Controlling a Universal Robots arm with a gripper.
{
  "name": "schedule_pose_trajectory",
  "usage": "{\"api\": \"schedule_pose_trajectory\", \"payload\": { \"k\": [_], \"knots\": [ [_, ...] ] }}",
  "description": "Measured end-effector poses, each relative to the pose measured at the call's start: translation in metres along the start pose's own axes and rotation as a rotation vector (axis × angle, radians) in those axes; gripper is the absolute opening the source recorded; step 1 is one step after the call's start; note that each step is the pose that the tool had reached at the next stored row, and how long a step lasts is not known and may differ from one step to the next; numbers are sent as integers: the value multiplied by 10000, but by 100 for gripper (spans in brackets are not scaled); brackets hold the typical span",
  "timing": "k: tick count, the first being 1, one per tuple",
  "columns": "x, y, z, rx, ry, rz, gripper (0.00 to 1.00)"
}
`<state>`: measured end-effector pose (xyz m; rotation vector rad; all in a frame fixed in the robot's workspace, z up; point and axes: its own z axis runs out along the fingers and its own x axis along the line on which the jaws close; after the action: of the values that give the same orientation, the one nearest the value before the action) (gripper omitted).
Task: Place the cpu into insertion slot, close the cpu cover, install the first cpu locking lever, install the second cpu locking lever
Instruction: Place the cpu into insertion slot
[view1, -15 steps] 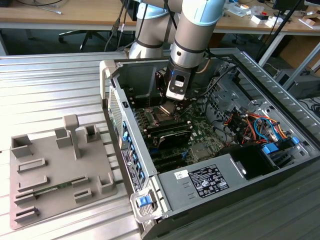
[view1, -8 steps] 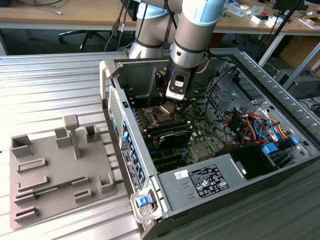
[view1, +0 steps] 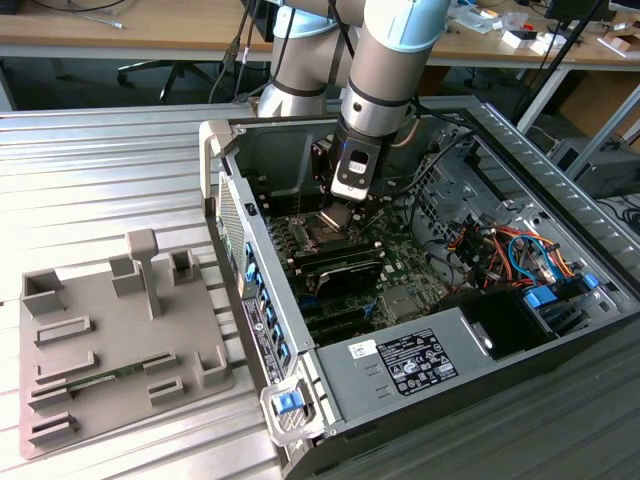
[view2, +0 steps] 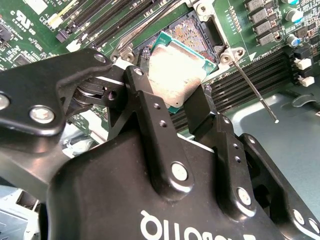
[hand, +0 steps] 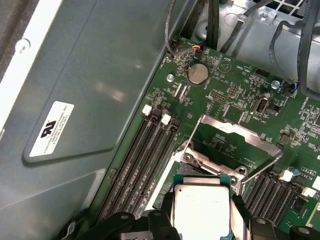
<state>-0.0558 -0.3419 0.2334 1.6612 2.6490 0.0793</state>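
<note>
Tool clamped on cpu, two opposite edges gripped. Chip held over insertion slot, near centre of exterior view; pins partly exposed. Judged light, stiff, fragile. Edges only to be held, faces left untouched.

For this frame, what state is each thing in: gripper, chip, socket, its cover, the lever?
Dark square insertion slot: empty, contacts exposed.
Silvery hinged metal cpu cover: swung open.
Thin metal locking lever: unlatched, standing free.
Small silvery-grey square cpu: held over the insertion slot, not seated.
Black gripper: shut on the cpu.
</note>
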Motion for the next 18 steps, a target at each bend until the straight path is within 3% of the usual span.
{"api": "schedule_pose_trajectory", "payload": {
  "k": [18],
  "knots": [
    [0,0,6,-4,-13,257,53]
  ]
}}
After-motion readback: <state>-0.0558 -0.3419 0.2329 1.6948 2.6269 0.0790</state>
